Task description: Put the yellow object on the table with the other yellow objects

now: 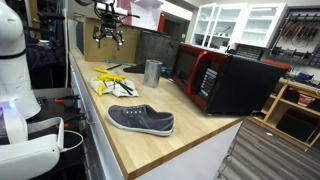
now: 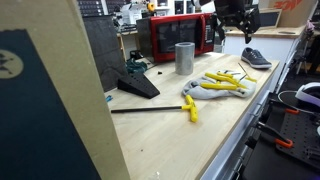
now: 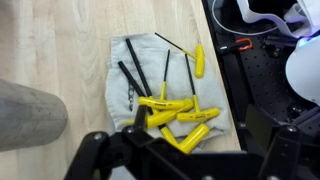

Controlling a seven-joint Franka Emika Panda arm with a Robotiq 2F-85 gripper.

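Observation:
Several yellow T-handle tools (image 3: 175,110) with black shafts lie in a cluster on a grey cloth (image 3: 125,60) on the wooden table (image 1: 180,150). Both exterior views show the cluster (image 1: 112,80) (image 2: 222,85). One more yellow-handled tool (image 2: 190,108) lies apart on the bare wood, its long black shaft pointing away from the cloth. My gripper (image 1: 109,42) (image 2: 232,30) hangs well above the cluster. Its jaws stand wide open with nothing between them. In the wrist view the gripper (image 3: 195,128) frames the lower handles of the pile.
A metal cup (image 1: 152,72) (image 2: 185,58) stands behind the cloth. A grey shoe (image 1: 140,120) (image 2: 255,57) lies further along the table. A red-and-black microwave (image 1: 225,80) sits at the back. A black wedge-shaped thing (image 2: 135,85) rests near a dark panel.

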